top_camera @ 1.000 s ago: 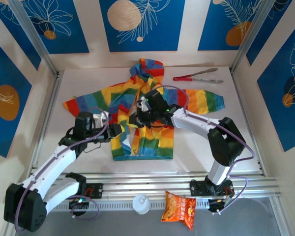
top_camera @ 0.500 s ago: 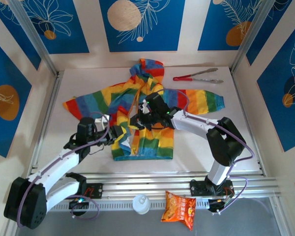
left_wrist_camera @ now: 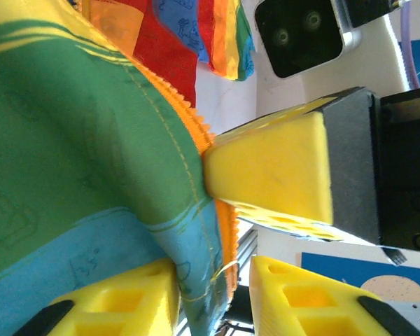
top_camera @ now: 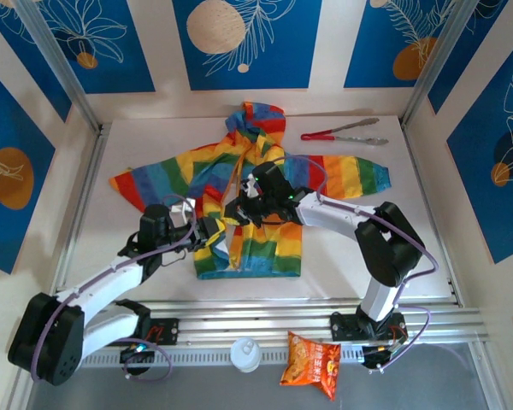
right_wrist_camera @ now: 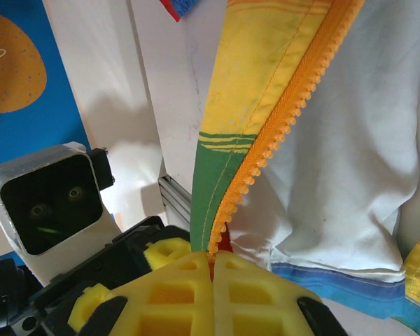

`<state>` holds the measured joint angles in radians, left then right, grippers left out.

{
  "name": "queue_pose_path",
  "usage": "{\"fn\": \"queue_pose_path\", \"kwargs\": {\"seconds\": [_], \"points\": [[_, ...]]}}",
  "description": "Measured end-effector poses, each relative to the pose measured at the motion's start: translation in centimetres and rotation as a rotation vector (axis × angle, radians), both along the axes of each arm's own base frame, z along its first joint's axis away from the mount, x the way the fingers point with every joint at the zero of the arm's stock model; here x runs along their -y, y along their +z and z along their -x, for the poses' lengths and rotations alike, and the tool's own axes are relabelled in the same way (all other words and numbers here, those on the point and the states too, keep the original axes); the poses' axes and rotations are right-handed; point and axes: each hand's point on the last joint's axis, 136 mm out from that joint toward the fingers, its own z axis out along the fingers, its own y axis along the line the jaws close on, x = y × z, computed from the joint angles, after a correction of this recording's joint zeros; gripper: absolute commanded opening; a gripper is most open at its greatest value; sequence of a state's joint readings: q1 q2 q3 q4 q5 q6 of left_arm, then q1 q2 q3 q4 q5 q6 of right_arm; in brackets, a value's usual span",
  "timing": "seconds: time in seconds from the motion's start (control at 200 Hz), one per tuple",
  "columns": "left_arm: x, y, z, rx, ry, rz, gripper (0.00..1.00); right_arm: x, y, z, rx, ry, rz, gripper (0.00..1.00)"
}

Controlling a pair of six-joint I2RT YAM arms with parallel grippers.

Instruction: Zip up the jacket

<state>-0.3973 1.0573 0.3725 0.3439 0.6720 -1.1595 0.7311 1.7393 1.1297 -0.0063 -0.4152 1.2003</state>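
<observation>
The rainbow-striped jacket [top_camera: 274, 246] lies flat on the white table, hood toward the back and front partly open. My right gripper [top_camera: 239, 211] sits over the lower front opening. In the right wrist view it [right_wrist_camera: 213, 257] is shut on the orange zipper [right_wrist_camera: 280, 133], whose teeth run in between the pressed yellow pads. My left gripper [top_camera: 212, 231] is just left of it. In the left wrist view its jaws [left_wrist_camera: 213, 280] straddle the jacket's blue-green front edge [left_wrist_camera: 189, 231] with orange zipper tape. The cloth touches one finger [left_wrist_camera: 126, 301], and a gap shows before the other finger [left_wrist_camera: 308, 294].
Red-handled tongs [top_camera: 342, 135] lie at the back right of the table. An aluminium rail [top_camera: 265, 312] runs along the near edge. Below it lie an orange snack bag [top_camera: 312, 363] and a white bottle cap [top_camera: 244, 353]. Frame posts stand at both back corners.
My left gripper has slid right to the jacket's front edge and its jaws have narrowed around the cloth. The right gripper has stayed shut at the zipper, barely moving.
</observation>
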Motion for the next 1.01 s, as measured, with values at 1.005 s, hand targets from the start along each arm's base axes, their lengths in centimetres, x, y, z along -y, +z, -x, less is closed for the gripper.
{"fn": "queue_pose_path", "kwargs": {"seconds": [1.005], "points": [[-2.8, 0.0, 1.2, 0.064, -0.045, -0.337, 0.00, 5.3, -5.4, 0.4, -0.033, -0.006, 0.273, 0.31]]}}
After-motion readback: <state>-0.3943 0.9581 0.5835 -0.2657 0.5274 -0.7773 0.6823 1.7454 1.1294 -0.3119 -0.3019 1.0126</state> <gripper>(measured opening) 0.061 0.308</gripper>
